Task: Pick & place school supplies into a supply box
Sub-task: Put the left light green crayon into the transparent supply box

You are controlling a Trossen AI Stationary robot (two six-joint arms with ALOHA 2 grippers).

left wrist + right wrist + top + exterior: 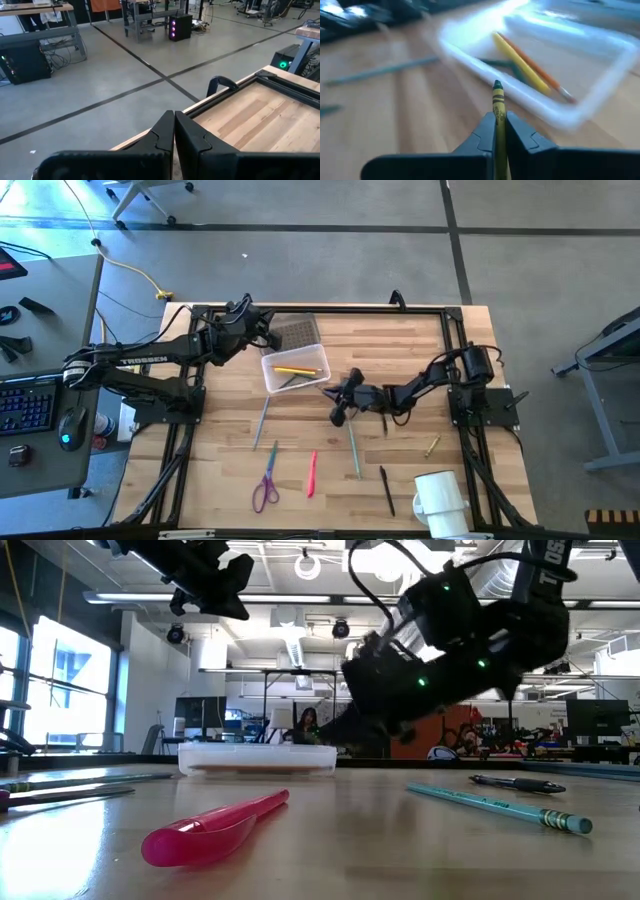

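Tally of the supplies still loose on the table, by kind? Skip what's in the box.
Pens: 3, pink pen, two black pens
Pencils: 2, teal pencil, grey pencil
Scissors: 1
Short olive stick: 1
Total: 7
Not counted: the crayon gripped by the right gripper.

I see the supply box (295,369) mid-desk (400,360), two pencils (295,370) in it. Mat (295,332) behind the box, left pincer (268,320) over its edge. Right pincer (337,416) just right of the box, crayon (498,107) between its fingers. Scissors (266,485) and pen (312,473) near the front, mug (440,500) front right.
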